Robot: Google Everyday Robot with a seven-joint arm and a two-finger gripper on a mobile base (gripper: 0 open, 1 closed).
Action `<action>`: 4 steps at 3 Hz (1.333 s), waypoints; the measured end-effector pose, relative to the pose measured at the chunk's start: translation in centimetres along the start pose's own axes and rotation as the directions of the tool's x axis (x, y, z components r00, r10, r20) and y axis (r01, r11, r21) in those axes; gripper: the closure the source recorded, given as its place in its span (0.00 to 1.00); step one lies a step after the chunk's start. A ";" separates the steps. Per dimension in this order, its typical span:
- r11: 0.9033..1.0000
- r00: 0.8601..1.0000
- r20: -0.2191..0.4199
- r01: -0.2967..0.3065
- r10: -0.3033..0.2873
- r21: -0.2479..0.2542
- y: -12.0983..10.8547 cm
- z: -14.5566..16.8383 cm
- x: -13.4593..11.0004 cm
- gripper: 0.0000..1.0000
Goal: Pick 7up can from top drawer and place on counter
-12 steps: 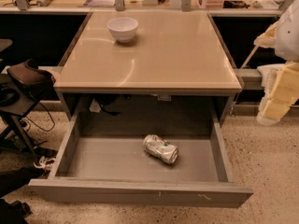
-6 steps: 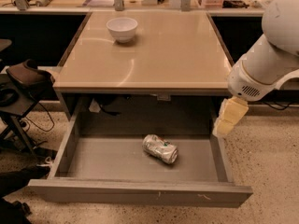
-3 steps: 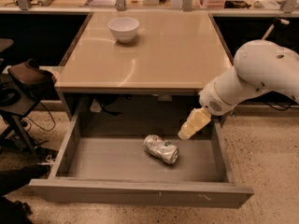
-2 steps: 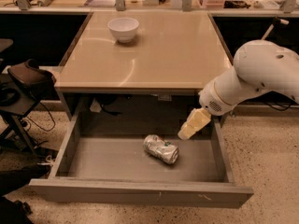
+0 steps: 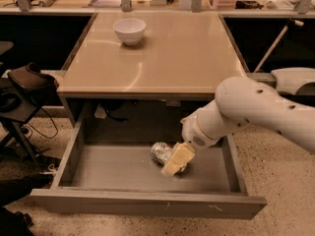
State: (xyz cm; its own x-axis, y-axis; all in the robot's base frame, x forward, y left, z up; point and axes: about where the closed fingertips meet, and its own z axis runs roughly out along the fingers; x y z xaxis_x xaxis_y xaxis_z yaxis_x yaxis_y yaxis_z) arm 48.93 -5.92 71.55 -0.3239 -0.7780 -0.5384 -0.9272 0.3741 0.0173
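The top drawer (image 5: pixel 147 204) stands pulled out, a wide shallow tray of flat grey panels with a plain matte grey floor and a straight front board faintly scuffed on its face; it holds a single item, the 7up can (image 5: pixel 159 152), a small silvery metal cylinder with crumpled sides, lying on its side on the drawer floor, right of the drawer's middle and nearer its back than its front panel. The gripper (image 5: pixel 176 161), cream-coloured and blocky, reaches down into the drawer from its right side and lies against the can's right end, covering part of it; whether it has closed on the can cannot be told. The arm (image 5: pixel 256 107) behind it is smooth, rounded white plastic, crossing above the drawer's right wall. Directly above the drawer lies the counter (image 5: pixel 177 58), a square glossy beige top with a thin grey edge, catching pale reflections; a round white bowl (image 5: pixel 129 30) sits on it, far behind the drawer and towards its left side; what the bowl contains cannot be seen. Below the drawer, the floor (image 5: pixel 285 181) is speckled stone.
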 end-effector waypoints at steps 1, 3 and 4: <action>0.999 0.999 0.033 0.040 -0.039 -0.025 2.0 4.8 -3.5 0.00; 1.000 1.000 0.028 -0.010 0.010 0.016 1.0 5.6 -2.9 0.00; 0.983 0.992 0.010 -0.126 0.126 0.137 -1.8 6.1 0.9 0.00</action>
State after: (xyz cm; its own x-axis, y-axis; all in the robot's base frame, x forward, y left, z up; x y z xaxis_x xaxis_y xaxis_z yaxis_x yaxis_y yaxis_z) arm 51.41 -4.24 65.92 -0.4359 -0.7194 -0.5407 -0.8446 0.5346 -0.0303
